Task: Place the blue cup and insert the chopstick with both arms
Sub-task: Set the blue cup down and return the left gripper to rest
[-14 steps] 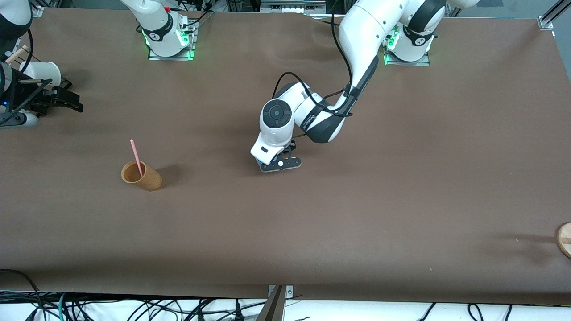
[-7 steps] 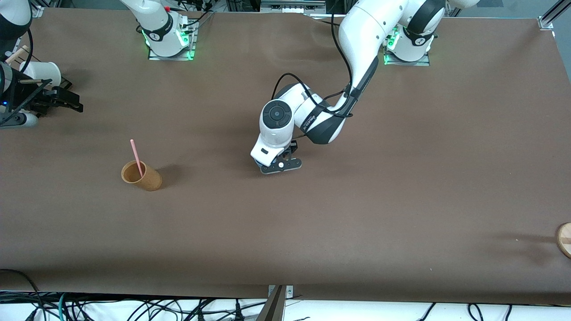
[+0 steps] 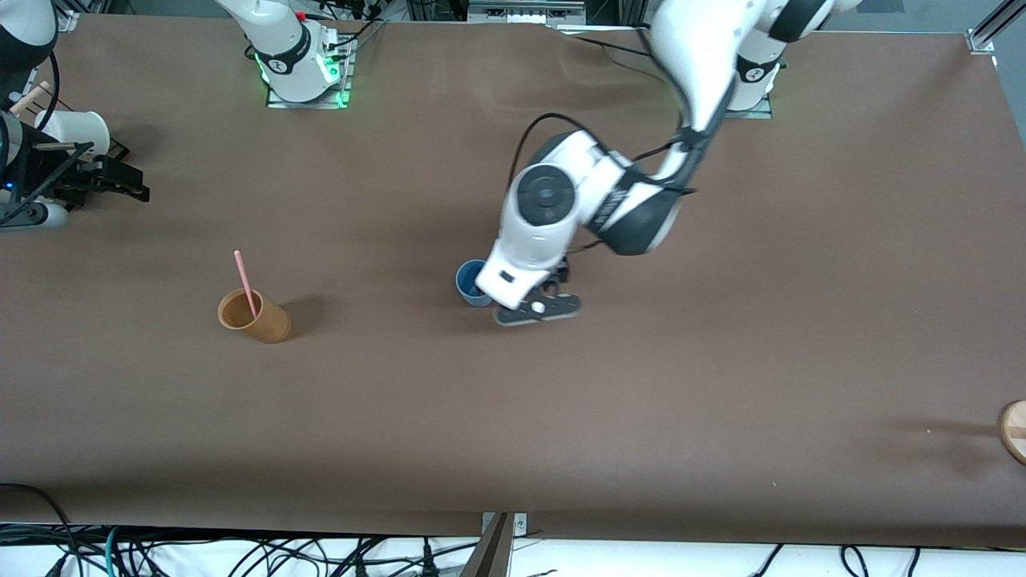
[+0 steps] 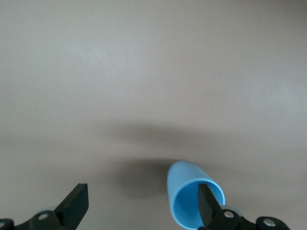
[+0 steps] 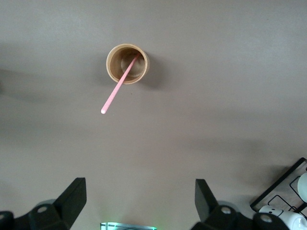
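The blue cup (image 3: 471, 283) stands upright on the table near the middle. My left gripper (image 3: 525, 298) hangs well above the table, just beside the cup, toward the left arm's end, open and empty. In the left wrist view the cup (image 4: 184, 184) lies off to one side of the left gripper (image 4: 142, 201), with one fingertip (image 4: 206, 201) in front of its mouth. The pink chopstick (image 3: 244, 283) leans in a tan-brown cup (image 3: 256, 316) toward the right arm's end. My right gripper (image 3: 132, 183) is open and empty, high up; its wrist view looks down on the chopstick (image 5: 120, 86).
A white cup (image 3: 76, 128) and a black rack stand at the right arm's end of the table; part of the rack (image 5: 283, 191) shows in the right wrist view. A round wooden piece (image 3: 1014, 431) sits at the table edge at the left arm's end.
The left hand has moved off toward the left arm's end, and the blue cup that it covered now stands in the open. The right arm has not moved.
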You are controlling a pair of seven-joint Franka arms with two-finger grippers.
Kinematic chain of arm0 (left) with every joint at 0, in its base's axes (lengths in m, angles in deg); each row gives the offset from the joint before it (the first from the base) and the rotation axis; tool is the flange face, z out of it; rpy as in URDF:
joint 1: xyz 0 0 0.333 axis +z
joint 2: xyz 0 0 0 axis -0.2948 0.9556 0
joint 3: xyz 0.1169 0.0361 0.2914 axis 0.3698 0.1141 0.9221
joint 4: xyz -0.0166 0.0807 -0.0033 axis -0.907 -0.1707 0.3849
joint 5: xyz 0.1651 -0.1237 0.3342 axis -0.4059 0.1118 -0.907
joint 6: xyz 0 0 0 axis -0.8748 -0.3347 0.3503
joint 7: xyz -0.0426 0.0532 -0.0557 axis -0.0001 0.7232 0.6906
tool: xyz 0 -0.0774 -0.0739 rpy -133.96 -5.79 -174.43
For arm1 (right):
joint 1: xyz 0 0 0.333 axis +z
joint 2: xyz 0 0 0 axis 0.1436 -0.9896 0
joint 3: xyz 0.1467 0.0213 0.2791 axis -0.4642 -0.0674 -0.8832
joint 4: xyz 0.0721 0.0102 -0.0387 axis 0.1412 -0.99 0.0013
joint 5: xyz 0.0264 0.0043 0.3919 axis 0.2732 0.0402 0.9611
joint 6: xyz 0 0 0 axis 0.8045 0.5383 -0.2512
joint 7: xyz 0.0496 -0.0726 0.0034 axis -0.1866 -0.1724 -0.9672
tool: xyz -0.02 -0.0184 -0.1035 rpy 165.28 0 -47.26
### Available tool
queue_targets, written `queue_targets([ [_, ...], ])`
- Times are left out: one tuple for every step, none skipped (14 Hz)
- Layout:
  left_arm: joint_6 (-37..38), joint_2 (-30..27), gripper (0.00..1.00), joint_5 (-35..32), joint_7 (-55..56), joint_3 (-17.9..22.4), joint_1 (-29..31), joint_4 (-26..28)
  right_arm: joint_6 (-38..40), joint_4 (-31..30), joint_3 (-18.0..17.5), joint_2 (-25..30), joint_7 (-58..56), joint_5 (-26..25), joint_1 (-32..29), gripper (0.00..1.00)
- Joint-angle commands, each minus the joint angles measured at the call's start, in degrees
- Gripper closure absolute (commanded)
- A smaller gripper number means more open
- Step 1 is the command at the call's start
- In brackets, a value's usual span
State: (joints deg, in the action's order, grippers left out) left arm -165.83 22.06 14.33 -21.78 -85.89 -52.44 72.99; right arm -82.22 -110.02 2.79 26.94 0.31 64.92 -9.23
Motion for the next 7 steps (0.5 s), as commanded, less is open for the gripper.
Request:
queue_targets([
  [2.27, -6.14, 0.0, 1.88, -4.63, -0.4, 4.86, 2.57, 1.2, 1.31, -0.22, -0.37, 0.0, 0.35, -0.43, 0.0],
  [4.11, -7.55, 0.0, 1.97, -6.56, -0.41, 6.71, 3.1, 1.12, 1.22, -0.22, -0.46, -0.09, 0.44, -0.34, 0.0],
  [5.52, -9.13, 0.0, 1.97, -9.71, -0.58, 8.82, 3.45, 1.12, 1.22, -0.39, -1.51, 0.0, 0.53, -0.08, 0.0],
  [7.45, -10.8, 0.0, 1.97, -13.39, -0.67, 10.93, 4.24, 0.86, 1.31, -0.57, -1.95, 0.35, 0.44, 0.01, 0.0],
  [9.38, -12.73, 0.0, 1.88, -17.17, -0.67, 13.04, 5.2, 0.68, 1.31, -0.66, -2.04, 0.53, 0.53, 0.01, 0.0],
  [11.31, -14.49, 0.0, 1.97, -20.52, -0.67, 15.32, 6.08, 0.94, 1.31, -0.57, -2.13, 0.09, 0.53, 0.01, 0.0],
  [13.16, -16.16, 0.0, 1.97, -23.59, -0.67, 17.34, 6.61, 0.94, 1.31, -0.57, -2.13, -0.17, 0.44, 0.01, 0.0],
])
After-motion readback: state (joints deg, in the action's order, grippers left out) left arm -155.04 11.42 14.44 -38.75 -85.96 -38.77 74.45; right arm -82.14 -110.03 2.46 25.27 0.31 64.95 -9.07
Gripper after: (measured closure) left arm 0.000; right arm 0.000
